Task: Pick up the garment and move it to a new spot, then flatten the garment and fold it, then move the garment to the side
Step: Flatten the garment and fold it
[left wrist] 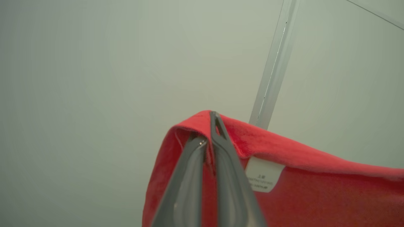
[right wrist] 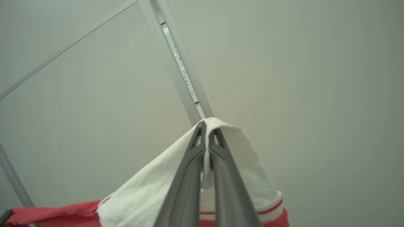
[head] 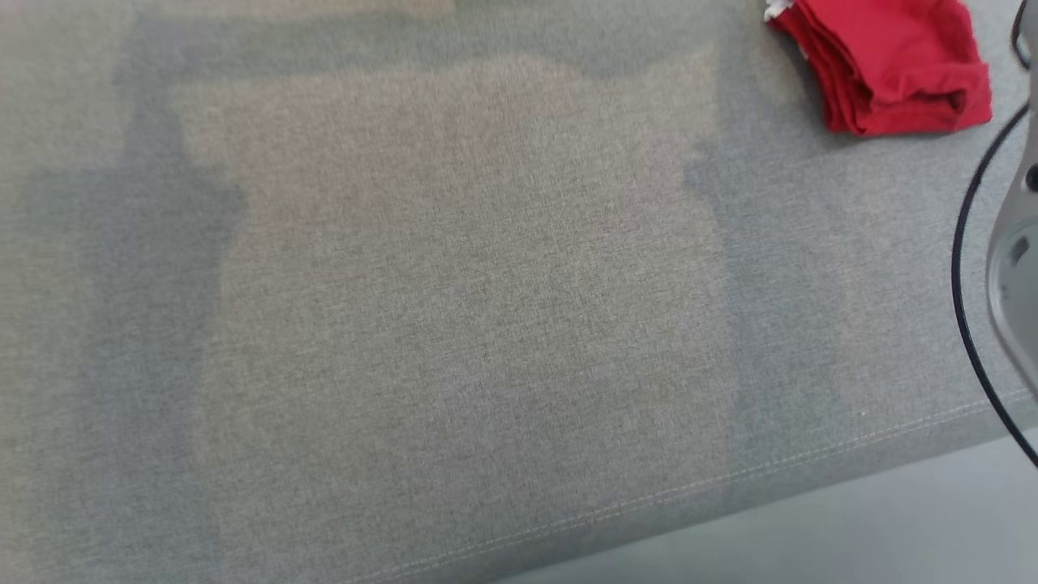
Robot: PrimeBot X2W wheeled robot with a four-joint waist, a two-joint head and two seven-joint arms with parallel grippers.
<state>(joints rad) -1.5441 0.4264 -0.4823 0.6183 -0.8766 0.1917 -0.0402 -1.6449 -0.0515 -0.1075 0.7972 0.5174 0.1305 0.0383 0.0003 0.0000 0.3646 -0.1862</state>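
In the left wrist view my left gripper [left wrist: 210,126] is shut on a fold of the red garment [left wrist: 315,189], fingers pointing up toward a pale ceiling. The red cloth drapes to the right below the fingers, with a white label [left wrist: 263,175] sewn on it. In the right wrist view my right gripper [right wrist: 206,126] is shut on a white part of the garment [right wrist: 142,195], which hangs down both sides of the fingers. A white band with an orange stripe and more red cloth show along that view's bottom edge.
In the head view a grey fabric surface [head: 454,284] spreads below, its stitched front edge at the lower right. A folded red cloth [head: 892,65] lies at its far right corner. A pale arm part [head: 1014,268] with a black cable shows at the right edge.
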